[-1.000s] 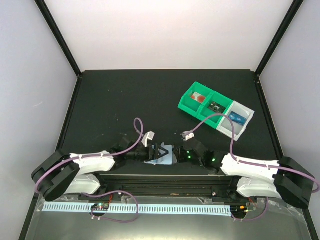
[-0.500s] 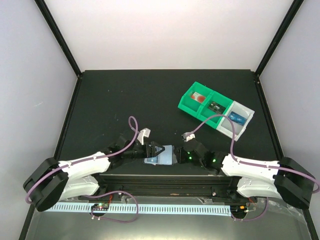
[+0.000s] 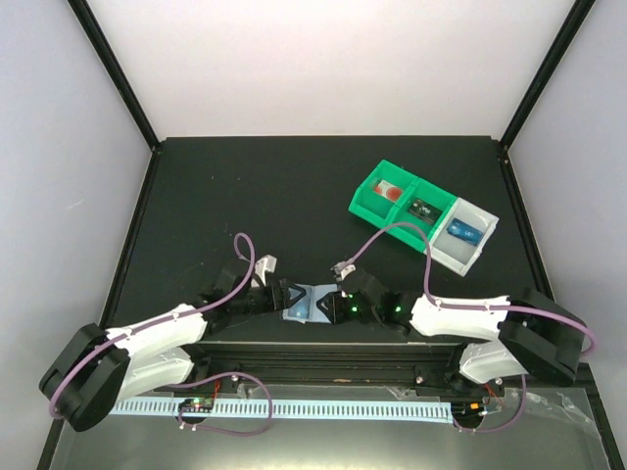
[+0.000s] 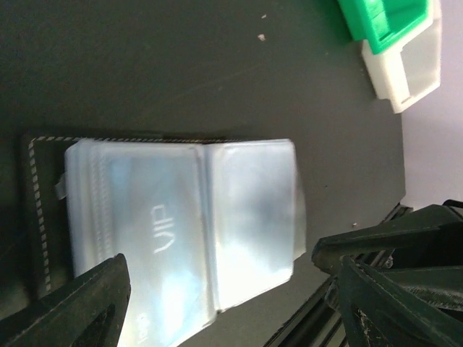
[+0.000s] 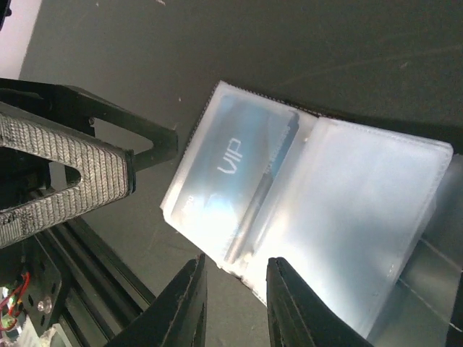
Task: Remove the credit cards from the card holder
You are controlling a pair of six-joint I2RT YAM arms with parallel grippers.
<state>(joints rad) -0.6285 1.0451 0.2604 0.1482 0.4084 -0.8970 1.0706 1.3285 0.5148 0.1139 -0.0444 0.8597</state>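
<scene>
Top external: left gripper (image 3: 290, 300) jaws spread wide at left end of card holder (image 3: 313, 301). Holder lay unfolded on table (image 3: 245, 196) near front edge, credit card (image 5: 231, 163) inside one panel. Right gripper (image 3: 336, 302) jaws narrow at holder's right edge; grip unclear.

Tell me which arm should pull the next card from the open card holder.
Right, probably. The right gripper has narrowly parted fingertips at the card holder edge, right by the VIP card. The left gripper is spread wide across the holder's width, so it is better suited to pinning it.
</scene>
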